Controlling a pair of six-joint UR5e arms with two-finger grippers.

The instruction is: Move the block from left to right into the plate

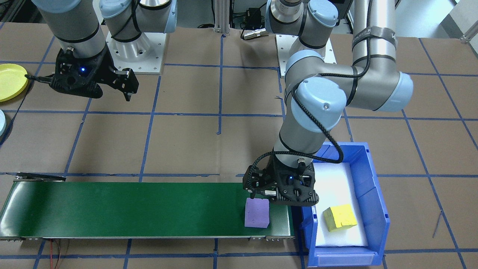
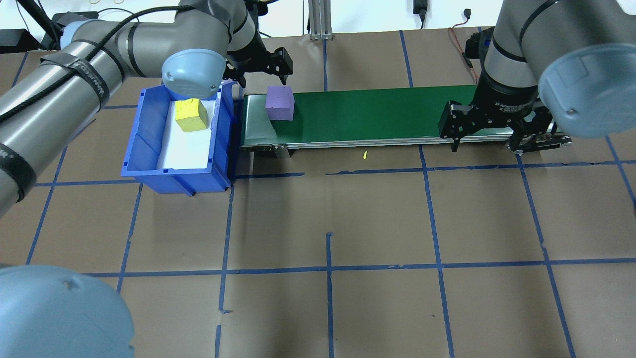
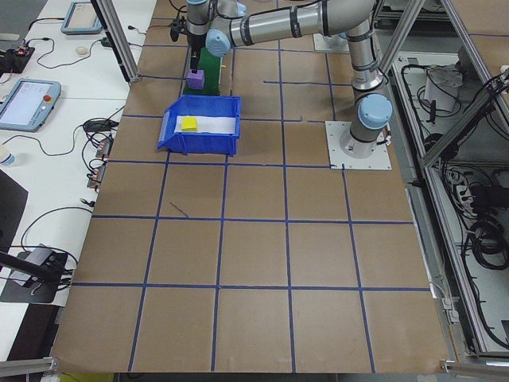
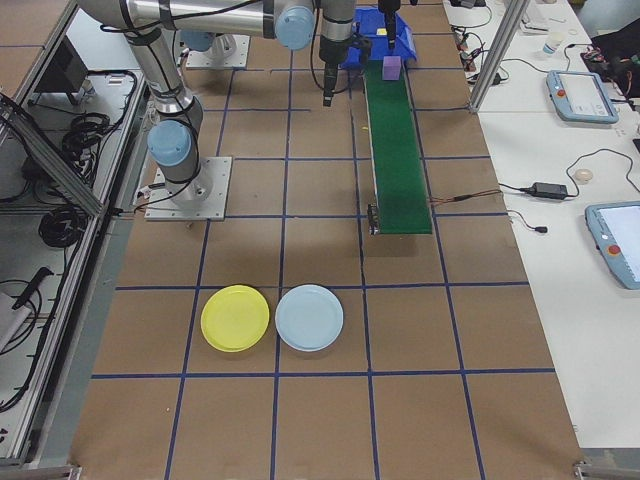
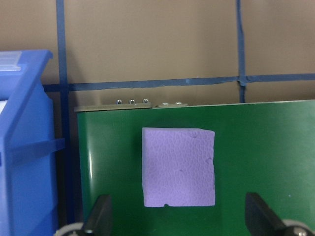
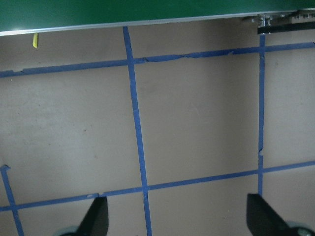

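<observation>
Just above the purple block (image 5: 178,167), left gripper (image 5: 177,219) wide, holding nothing

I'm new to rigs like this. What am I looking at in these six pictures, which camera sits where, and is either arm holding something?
Two robot arms work at a paper-covered table. Four fixed cameras watch from above, the front and both table ends; one camera rides on each wrist. The left gripper hovers open over a purple block on the green conveyor belt, holding nothing. A yellow block lies in the blue bin beside the belt. The right gripper hangs open and empty near the belt's other end. A yellow plate and a light blue plate lie farther off.
</observation>
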